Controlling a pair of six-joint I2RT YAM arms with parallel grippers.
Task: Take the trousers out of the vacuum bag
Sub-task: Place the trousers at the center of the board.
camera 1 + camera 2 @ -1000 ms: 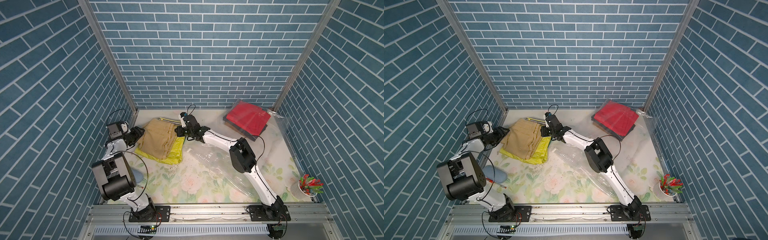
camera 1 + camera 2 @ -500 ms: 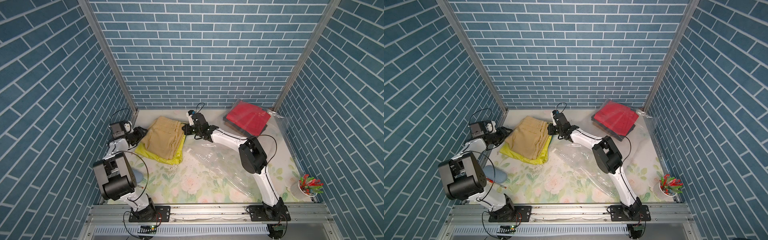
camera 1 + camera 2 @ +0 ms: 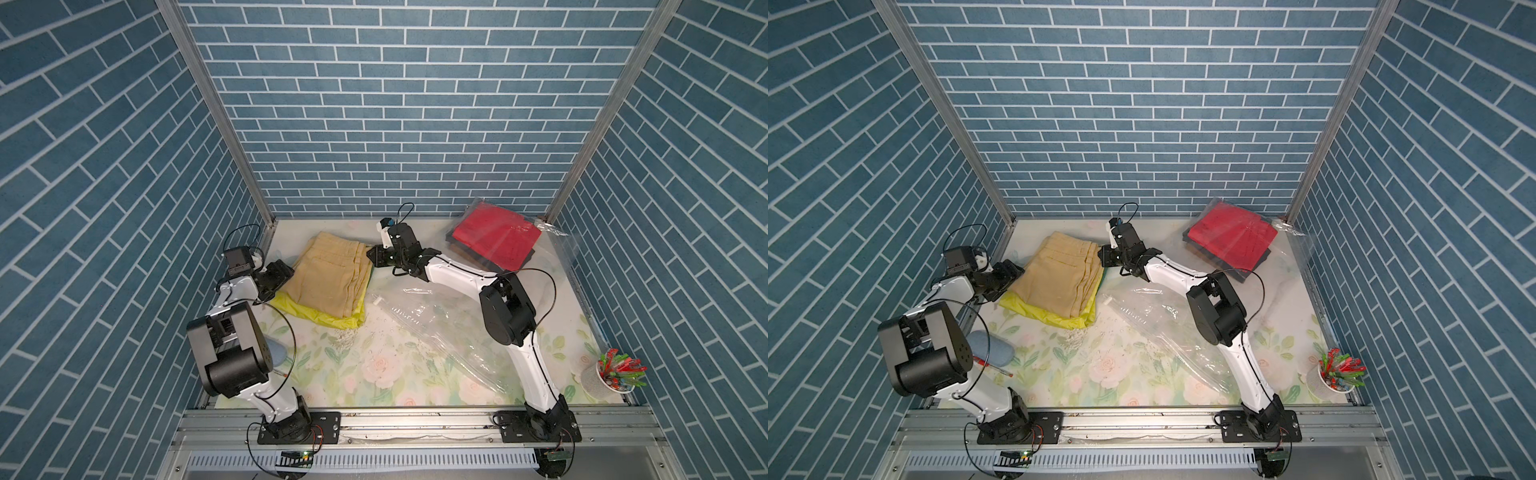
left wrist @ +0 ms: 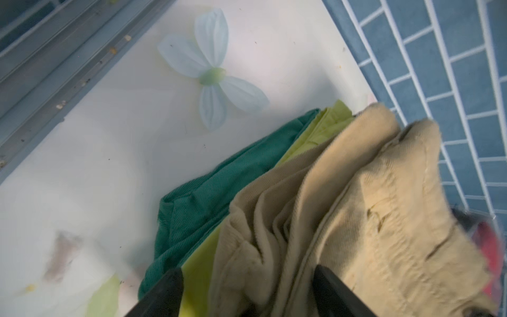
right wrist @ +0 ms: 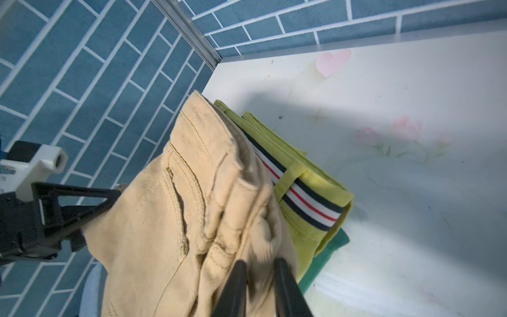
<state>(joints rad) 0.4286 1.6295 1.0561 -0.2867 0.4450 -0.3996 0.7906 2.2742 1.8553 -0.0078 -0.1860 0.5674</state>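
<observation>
Trousers are resting stacked outside the vacuum bag; left end effector is gaping wide, right end effector is standing narrowly parted at beige cloth, grip unclear; next, I judge, fetching red pair.

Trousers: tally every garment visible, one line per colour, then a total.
Beige trousers: 1
Yellow trousers: 1
Green trousers: 1
Red trousers: 1
Dark garments under the red pair, black edge showing: count unclear
Total clearly visible: 4

From high at the front we look down over the whole floral-printed bench in both top views; our wrist cameras sit close, sharing the folded beige corduroy trousers.
</observation>
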